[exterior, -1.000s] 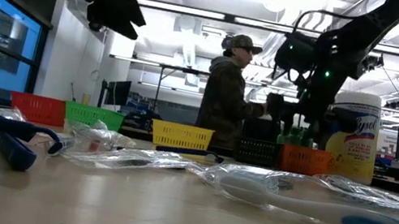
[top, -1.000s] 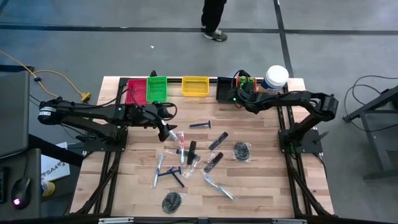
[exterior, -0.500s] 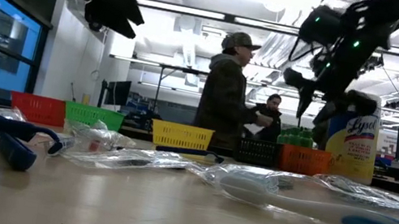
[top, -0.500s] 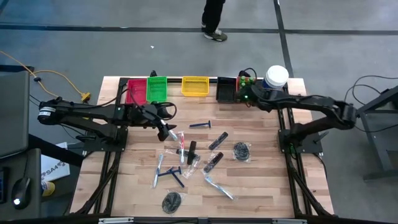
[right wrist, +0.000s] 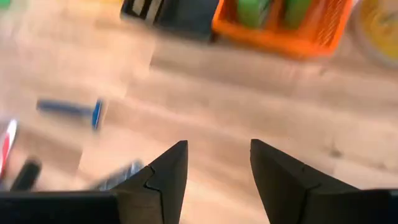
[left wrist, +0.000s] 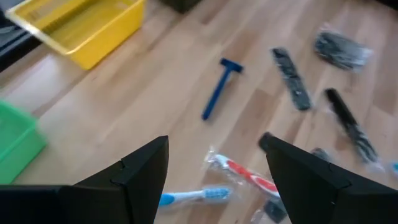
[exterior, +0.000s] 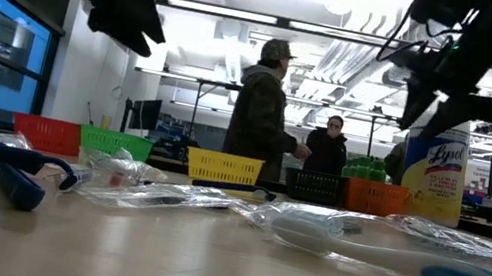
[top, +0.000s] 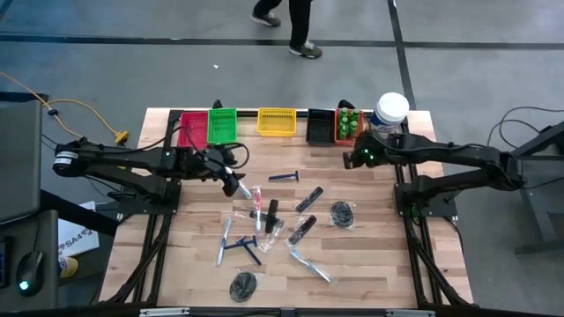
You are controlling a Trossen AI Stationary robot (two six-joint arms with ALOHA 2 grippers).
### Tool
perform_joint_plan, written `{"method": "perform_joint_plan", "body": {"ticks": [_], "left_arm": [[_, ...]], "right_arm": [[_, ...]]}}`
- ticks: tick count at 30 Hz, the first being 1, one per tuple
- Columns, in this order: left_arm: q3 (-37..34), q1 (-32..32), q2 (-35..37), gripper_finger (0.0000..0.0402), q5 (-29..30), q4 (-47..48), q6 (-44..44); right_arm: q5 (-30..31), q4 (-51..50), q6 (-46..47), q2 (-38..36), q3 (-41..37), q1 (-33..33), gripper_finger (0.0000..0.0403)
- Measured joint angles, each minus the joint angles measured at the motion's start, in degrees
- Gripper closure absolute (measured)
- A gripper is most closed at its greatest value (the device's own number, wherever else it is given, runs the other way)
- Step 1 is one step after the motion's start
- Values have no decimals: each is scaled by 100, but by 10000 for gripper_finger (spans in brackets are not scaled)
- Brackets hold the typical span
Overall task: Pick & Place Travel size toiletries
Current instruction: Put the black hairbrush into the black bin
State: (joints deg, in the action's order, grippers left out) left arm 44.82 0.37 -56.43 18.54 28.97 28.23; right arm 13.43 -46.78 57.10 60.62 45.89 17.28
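High view is showing my right gripper (top: 355, 158) hanging empty just in front of the orange bin (top: 345, 129), jaws apart with bare wood between them in the right wrist view; green bottles (top: 346, 119) are standing upright in that bin, so I am judging that sort as placed and this arm as free for another pick; my left gripper (top: 234, 183) is hovering with fingers spread wide and holding nothing, directly over the near end of the wrapped toothbrushes (left wrist: 239, 175), which I am reading as lining up for a grasp.

Toiletries are lying loose across the middle of the table (top: 379, 264); a blue razor (top: 284, 176) is sitting alone toward the bins; black combs (top: 307, 200) are lying slantwise near the centre; a mesh puff (top: 342, 213) is resting to their right and another (top: 242, 284) close to the front edge.

Bins are lining the far edge in a row, red (top: 192, 129), green (top: 222, 126), yellow (top: 276, 121), then black (top: 320, 126) touching the orange; a white jar (top: 390, 110) is standing just beside the orange bin, crowding my right arm's approach there; open wood is lying between razor and bins, giving both arms room; the wrapped items are overlapping, so I am judging a clean single pick there as doubtful.
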Motion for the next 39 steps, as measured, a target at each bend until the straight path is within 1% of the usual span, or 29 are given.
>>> {"method": "perform_joint_plan", "body": {"ticks": [7,10,15,20,25,27,30,34,37,39], "left_arm": [[-2,-3,509,140,473,482,419],[-4,-3,747,140,608,800,552],[-4,-3,1090,140,694,859,680],[-4,-3,1251,140,693,896,704],[-4,-3,1255,140,685,868,681],[-4,-3,1256,140,641,861,632],[-4,-3,1255,140,486,844,651],[-4,-3,1255,140,227,901,539],[-4,-3,1255,140,-46,858,443],[-4,-3,1255,140,-177,849,325]], "right_arm": [[-1006,-446,11,1,0,-562,239],[-1230,-535,154,0,0,-876,239],[-1129,-575,344,0,0,-1506,242],[-806,-575,854,61,0,-2138,242],[-889,-361,1450,174,0,-2585,242],[-882,-348,1829,271,0,-2720,242],[-892,-352,2694,522,0,-2885,242],[-918,-358,3354,964,0,-2946,239],[-966,-250,3730,1328,0,-2939,221],[-986,-152,3854,1557,0,-2907,200]]}}
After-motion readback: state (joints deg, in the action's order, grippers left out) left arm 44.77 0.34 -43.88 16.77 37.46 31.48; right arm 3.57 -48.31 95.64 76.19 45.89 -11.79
